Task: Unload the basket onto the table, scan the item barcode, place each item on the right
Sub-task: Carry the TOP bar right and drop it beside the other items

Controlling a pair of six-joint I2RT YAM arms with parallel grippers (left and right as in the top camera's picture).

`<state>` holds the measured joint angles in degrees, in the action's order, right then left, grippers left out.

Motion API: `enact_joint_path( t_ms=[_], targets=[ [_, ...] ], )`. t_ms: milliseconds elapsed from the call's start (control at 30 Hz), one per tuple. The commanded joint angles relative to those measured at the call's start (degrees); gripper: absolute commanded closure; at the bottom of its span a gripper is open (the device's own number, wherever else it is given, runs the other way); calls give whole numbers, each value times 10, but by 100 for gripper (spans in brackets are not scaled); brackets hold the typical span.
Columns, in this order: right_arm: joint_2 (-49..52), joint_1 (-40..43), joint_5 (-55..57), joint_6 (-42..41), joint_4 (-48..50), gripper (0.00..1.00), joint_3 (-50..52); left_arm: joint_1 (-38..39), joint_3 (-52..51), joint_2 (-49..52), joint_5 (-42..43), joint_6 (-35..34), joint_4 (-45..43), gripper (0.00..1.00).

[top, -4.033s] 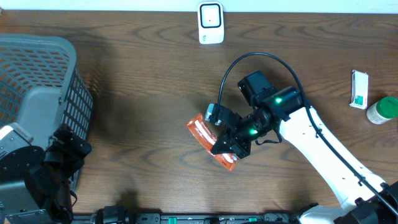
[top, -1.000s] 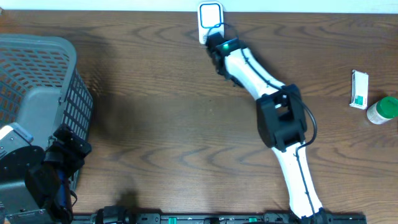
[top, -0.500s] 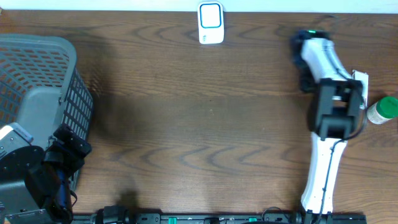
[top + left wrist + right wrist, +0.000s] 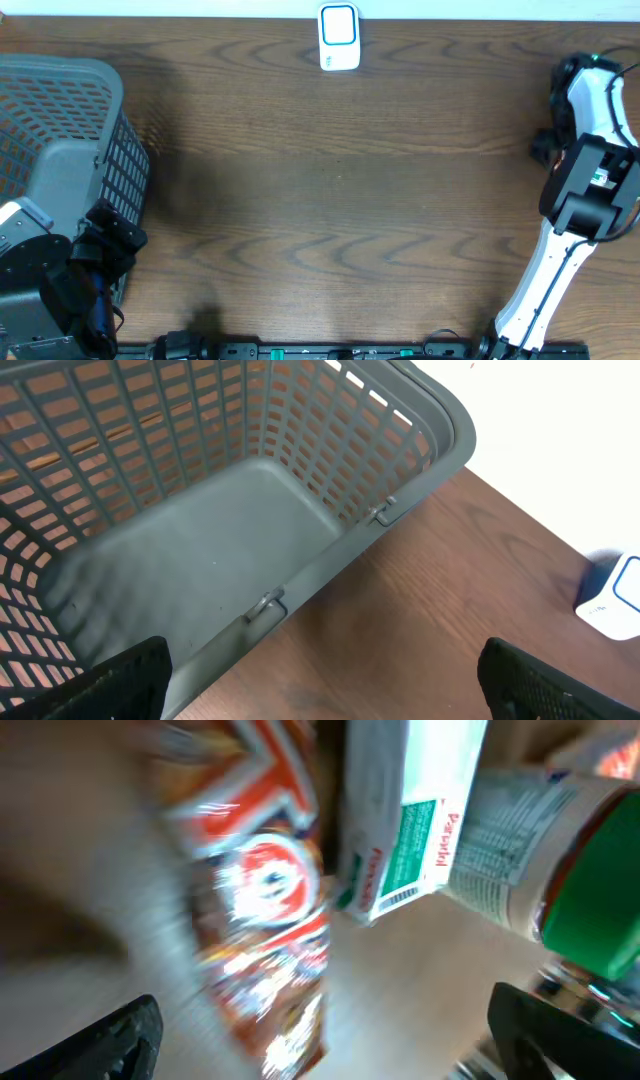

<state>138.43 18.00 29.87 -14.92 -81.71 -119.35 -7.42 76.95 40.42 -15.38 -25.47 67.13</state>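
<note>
the right gripper (image 4: pixel 325 1030) is held wide above the orange packet (image 4: pixel 265 920), box (image 4: pixel 410 810) and bottle (image 4: pixel 560 850) at the table's (image 4: pixel 320 180) right edge; the left gripper (image 4: pixel 320 670) is held wide over the basket (image 4: pixel 300 420)

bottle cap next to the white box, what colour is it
Green. The bottle cap shows best in the right wrist view, beside the white box.

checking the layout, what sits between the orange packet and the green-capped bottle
A white box with green print lies between the orange packet and the green-capped bottle. It shows best in the right wrist view.
</note>
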Motion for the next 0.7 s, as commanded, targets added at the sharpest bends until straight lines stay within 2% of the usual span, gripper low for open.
enact_joint_path(
  t_ms=[0,167,267,400,567,667],
  targets=[
    [-115,-15,-138,30,3,1,-40,-3,1,-1,-8,3,1,2],
    [-264,-30,-358,30,-3,1,-40,-3,1,-1,-8,3,1,2],
    [-338,-46,-442,30,-15,1,-40,-3,1,-1,-8,3,1,2],
    [-422,-67,-454,30,-56,1,-40,-3,1,-1,-8,3,1,2],
    [-513,-70,-455,29,-152,1,-40,-3,1,-1,-8,3,1,2],
    [-560,-70,-464,33,-153,1,-39,-3,1,-1,-8,3,1,2]
  ],
)
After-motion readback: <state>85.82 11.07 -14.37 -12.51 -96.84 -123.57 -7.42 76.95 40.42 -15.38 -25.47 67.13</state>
